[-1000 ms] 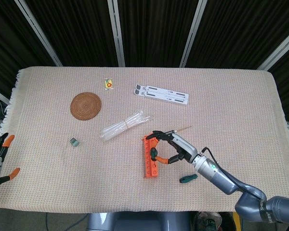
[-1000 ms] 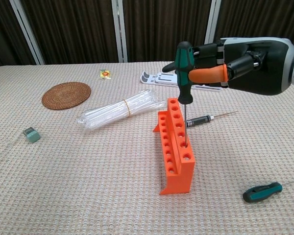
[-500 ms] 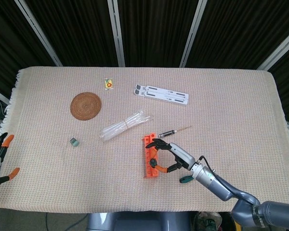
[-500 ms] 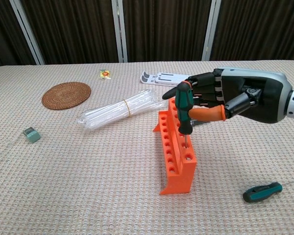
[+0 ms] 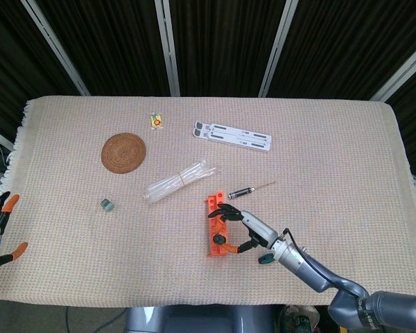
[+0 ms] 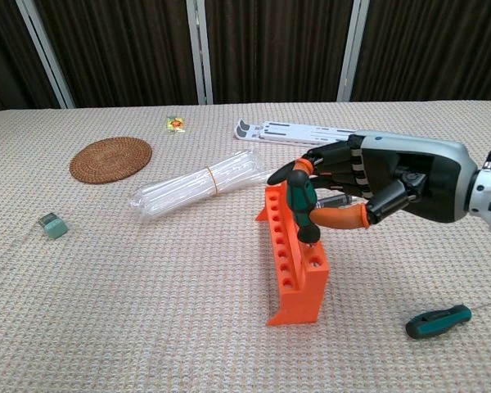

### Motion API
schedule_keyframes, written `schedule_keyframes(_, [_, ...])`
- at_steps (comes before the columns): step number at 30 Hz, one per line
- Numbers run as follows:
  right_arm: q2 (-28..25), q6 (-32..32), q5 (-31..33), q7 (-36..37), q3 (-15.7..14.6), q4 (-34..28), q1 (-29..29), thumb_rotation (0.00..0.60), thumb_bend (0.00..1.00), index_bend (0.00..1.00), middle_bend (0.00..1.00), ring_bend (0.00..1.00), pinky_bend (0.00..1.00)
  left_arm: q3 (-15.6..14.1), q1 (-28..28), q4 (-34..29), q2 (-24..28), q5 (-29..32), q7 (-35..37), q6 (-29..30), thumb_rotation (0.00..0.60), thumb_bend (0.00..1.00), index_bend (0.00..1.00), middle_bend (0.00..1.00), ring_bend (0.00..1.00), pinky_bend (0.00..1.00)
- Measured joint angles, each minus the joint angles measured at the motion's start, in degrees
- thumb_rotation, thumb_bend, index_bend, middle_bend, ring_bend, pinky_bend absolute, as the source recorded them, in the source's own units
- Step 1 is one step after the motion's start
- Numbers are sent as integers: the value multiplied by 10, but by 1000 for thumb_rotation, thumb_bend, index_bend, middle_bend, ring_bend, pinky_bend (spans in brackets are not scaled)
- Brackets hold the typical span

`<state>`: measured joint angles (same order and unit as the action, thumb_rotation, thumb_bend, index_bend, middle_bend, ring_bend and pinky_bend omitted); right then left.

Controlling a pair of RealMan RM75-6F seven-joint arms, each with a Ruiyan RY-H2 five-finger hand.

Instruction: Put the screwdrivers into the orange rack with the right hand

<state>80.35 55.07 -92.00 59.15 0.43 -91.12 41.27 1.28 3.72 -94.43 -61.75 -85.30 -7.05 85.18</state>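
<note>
Orange rack [image 6: 293, 250] at frame centre now carries the green screwdriver [image 6: 299, 205], gripped by the right hand [image 6: 368, 184]; a careless release could tilt it or tip the rack.

Head view: mounted high, looking steeply down, taking in the whole cloth-covered table [image 5: 347, 159] from afar. Chest view: low, near the front edge, looking down at a slant across it toward dark curtains. Both share the orange rack [image 5: 217, 236] [image 6: 293, 254] and woven coaster [image 5: 123, 152] [image 6: 110, 159].
</note>
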Motion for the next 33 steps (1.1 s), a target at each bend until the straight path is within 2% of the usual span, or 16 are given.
schedule_keyframes(4, [1,-6,5,0,-1,3,3,600,372,510,168,0,0,0,0,1,-1,-1,1,0,600,199,0,0,0,0])
schedule_keyframes(12, [-5,-8,1,2,-3,2,6,600,303,214,81,0,0,0,-1,3,-1,0,3,1,600,199,0,0,0,0])
schedule_keyframes(17, [-20,-9,-7,9,-5,-5,11,600,269,123,40,0,0,0,-1,4,-2,-2,5,2,600,199,0,0,0,0])
schedule_keyframes(25, [-62,7,-10,8,4,-24,15,600,268,125,32,0,0,1,-1,6,-1,-4,9,6,600,199,1,0,0,0])
schedule_keyframes(29, [-92,4,-2,-14,8,-28,17,600,268,214,32,0,0,1,-2,9,-2,-4,11,6,600,199,0,0,0,0])
schedule_keyframes(33, [-114,-12,8,-67,9,-27,19,600,268,299,47,0,0,1,-2,10,-3,-3,12,5,600,198,0,0,0,0])
